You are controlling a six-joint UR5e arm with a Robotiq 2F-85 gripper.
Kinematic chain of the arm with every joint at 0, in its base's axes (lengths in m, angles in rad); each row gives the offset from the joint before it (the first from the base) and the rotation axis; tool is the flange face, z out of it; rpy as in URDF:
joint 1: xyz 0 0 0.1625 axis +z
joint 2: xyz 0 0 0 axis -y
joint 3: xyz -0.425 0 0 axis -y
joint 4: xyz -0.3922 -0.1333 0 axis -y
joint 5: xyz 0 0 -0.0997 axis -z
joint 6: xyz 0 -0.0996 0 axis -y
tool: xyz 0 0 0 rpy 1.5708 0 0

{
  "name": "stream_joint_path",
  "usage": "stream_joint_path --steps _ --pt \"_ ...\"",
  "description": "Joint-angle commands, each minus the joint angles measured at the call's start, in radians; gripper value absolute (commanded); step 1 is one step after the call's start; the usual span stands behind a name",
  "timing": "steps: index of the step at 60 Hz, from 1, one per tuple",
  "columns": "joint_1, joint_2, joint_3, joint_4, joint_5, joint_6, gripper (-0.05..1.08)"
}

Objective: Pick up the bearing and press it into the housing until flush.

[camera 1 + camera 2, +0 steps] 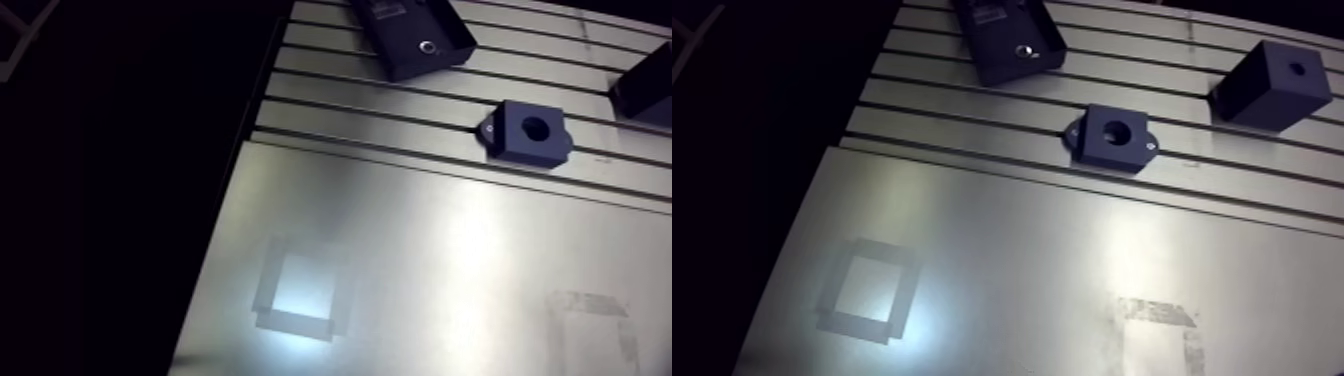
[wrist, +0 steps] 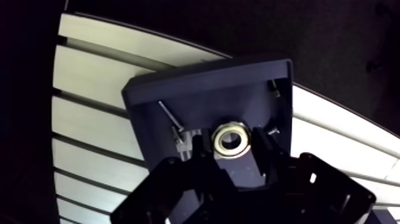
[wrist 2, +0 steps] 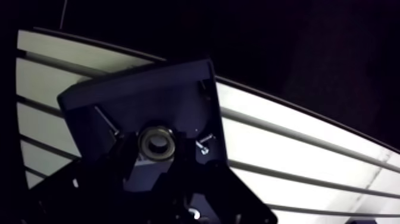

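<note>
Arm view: a slotted aluminium table (image 1: 420, 100) meets a smooth, glaring metal plate (image 1: 450, 260). The dark housing (image 1: 527, 131) sits on the slats near a dark tray (image 1: 410, 35). Wrist view: the bearing (image 2: 231, 139) is above that tray. My gripper (image 2: 232, 144) holds it, jaws closed on the ring.

Nothing legible anywhere: no text, numbers or brand marks. The dark tray (image 1: 1007, 40) has a small pale label-like patch (image 1: 990, 12) near one end, too blurred to read. The faint rectangular mark (image 1: 1157, 312) on the table plate (image 1: 1012, 260) shows no readable characters.
</note>
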Motion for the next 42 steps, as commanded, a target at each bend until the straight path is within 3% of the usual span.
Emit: stream_joint_path --steps 1,14,21,24,26,28,34,42 --pt "0.005 -0.034 -0.013 0.027 0.002 0.0 0.56" --pt "0.0 -0.101 0.001 0.067 0.002 0.004 0.58" --pt "-0.008 -0.171 0.009 0.128 -0.003 0.027 0.59" --pt "-0.026 -0.229 0.036 0.137 -0.003 0.048 0.59" --pt "-0.026 -0.229 0.036 0.137 -0.003 0.048 0.59" --pt "-0.041 -0.268 0.071 0.131 -0.006 0.052 0.59" --pt "-0.061 -0.299 0.105 0.124 -0.006 0.053 0.59" --pt "-0.119 -0.373 0.208 0.07 -0.006 0.05 0.59"
